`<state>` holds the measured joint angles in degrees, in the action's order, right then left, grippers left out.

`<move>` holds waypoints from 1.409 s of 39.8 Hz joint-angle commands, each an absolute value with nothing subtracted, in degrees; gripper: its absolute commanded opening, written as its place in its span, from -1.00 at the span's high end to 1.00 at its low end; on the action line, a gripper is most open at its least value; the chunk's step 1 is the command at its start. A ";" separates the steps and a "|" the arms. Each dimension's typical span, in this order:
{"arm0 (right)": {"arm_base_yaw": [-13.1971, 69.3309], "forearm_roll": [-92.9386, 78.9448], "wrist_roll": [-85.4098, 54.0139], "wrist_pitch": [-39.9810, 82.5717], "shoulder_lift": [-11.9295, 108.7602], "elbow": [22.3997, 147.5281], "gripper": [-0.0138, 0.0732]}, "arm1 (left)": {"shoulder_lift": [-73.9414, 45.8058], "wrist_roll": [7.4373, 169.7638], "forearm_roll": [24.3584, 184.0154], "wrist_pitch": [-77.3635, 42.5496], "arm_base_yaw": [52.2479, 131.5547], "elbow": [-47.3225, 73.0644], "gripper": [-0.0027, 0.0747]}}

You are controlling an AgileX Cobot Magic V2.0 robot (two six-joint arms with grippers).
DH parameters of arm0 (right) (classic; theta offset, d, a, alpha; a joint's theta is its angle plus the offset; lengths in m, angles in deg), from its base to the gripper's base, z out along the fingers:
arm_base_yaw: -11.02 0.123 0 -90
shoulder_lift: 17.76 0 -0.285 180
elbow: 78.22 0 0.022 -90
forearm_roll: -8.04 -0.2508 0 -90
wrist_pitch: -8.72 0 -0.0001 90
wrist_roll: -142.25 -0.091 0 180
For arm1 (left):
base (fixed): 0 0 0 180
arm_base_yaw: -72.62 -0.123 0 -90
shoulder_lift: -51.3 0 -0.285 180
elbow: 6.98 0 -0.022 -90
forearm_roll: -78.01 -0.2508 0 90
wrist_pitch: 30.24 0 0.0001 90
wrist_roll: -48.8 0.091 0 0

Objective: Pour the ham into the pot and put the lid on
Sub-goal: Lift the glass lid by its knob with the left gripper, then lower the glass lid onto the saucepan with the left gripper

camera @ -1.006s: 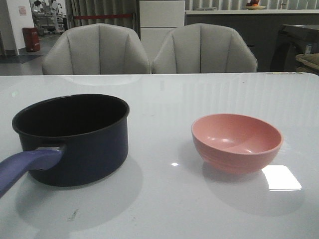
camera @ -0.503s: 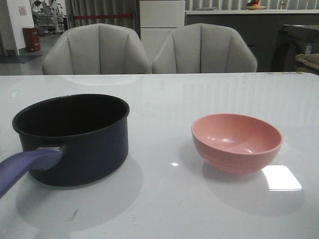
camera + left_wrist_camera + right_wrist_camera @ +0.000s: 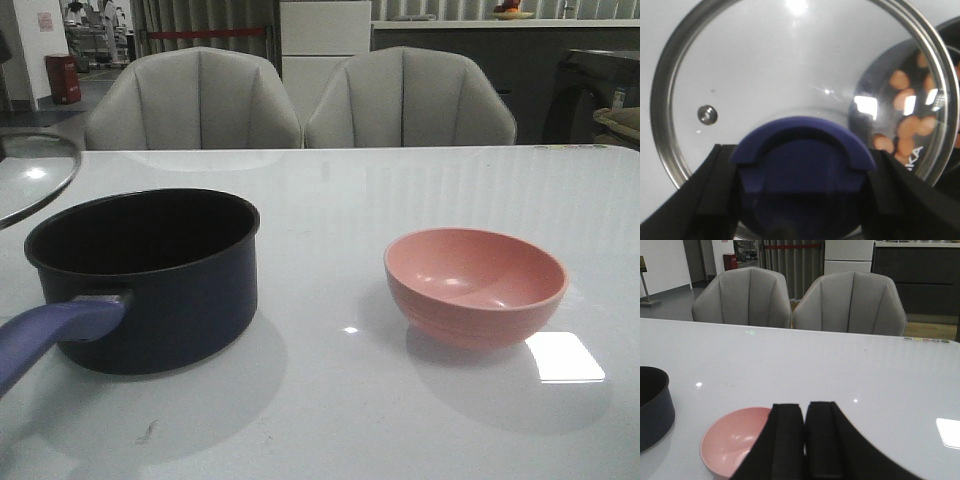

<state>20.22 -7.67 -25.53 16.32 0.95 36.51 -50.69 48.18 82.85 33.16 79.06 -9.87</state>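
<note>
I see the lid newly arrived at the front view's left edge, raised and tilted, just beside the pot, absent moments ago

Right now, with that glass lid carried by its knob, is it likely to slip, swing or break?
The lid is probably rigid and fairly heavy, being glass with a steel rim. The left gripper clamps its flared knob, so slipping seems unlikely. A drop would likely crack it.

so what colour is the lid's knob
Purple-blue; the knob shows best in the left wrist view.
</note>
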 commanded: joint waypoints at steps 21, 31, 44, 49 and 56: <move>20.21 -7.98 -25.10 12.12 1.47 38.16 0.33 | -57.54 48.80 83.25 43.58 95.16 -25.69 0.64; 20.21 -7.98 -25.10 12.05 1.47 38.16 0.33 | -58.92 48.80 83.25 43.58 96.54 -26.31 0.64; 20.21 -7.98 -25.10 12.05 1.47 38.16 0.33 | -58.92 48.80 83.15 43.58 96.54 -24.80 0.64; 20.21 -7.98 -25.10 12.05 1.47 38.16 0.33 | -58.92 48.80 83.15 43.58 96.54 -24.53 0.64; 20.21 -7.98 -25.10 12.05 1.47 38.16 0.33 | -58.92 48.80 82.45 43.58 96.54 -24.53 0.64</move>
<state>20.22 -7.70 -25.53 16.32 0.95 36.51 -62.00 49.20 82.52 41.03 96.27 -22.89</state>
